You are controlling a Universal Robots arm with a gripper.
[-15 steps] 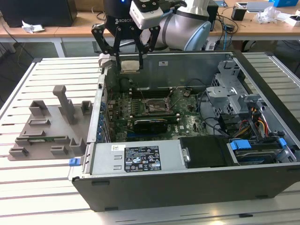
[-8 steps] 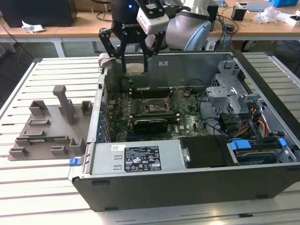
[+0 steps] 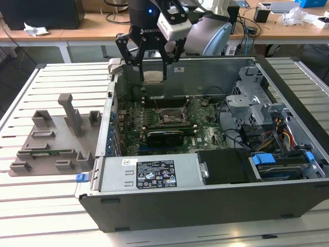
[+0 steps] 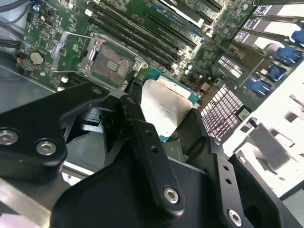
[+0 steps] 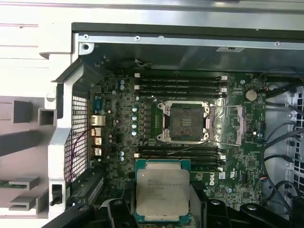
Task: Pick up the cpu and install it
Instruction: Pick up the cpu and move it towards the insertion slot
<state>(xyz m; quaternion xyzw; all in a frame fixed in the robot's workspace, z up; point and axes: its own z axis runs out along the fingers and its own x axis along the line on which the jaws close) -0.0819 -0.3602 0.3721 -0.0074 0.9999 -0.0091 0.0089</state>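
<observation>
Gripper: gripper [image 3: 153, 78] clamped on the cpu, one finger [image 4: 142, 142] on each of two opposite edges, so the metal top stays untouched.
Cpu: cpu [image 3: 152, 77] held in the air over the rear part of the open computer case [image 3: 205, 190], well above the board. In both wrist views it sits flat between the fingers [image 5: 162, 192], silvery lid facing the camera, green rim showing around it.
Orientation: chip looks level and roughly square to the socket's sides, which I judge suits a straight drop-in.
Socket: cpu socket [image 5: 185, 121] on the motherboard [image 5: 118, 118] is empty, its contact field bare. The metal load plate [image 5: 235, 123] is swung open to one side, leaving the way in free.
Offset: in the first wrist view the cpu is near the socket but not over it; a bank of memory slots [image 5: 178, 154] lies between.
Tray: grey plastic tray [image 3: 51, 144] rests on the slatted table [image 3: 31, 206] at the exterior view's left, just outside the case.
Progress: pick-up done, install not yet done.
</observation>
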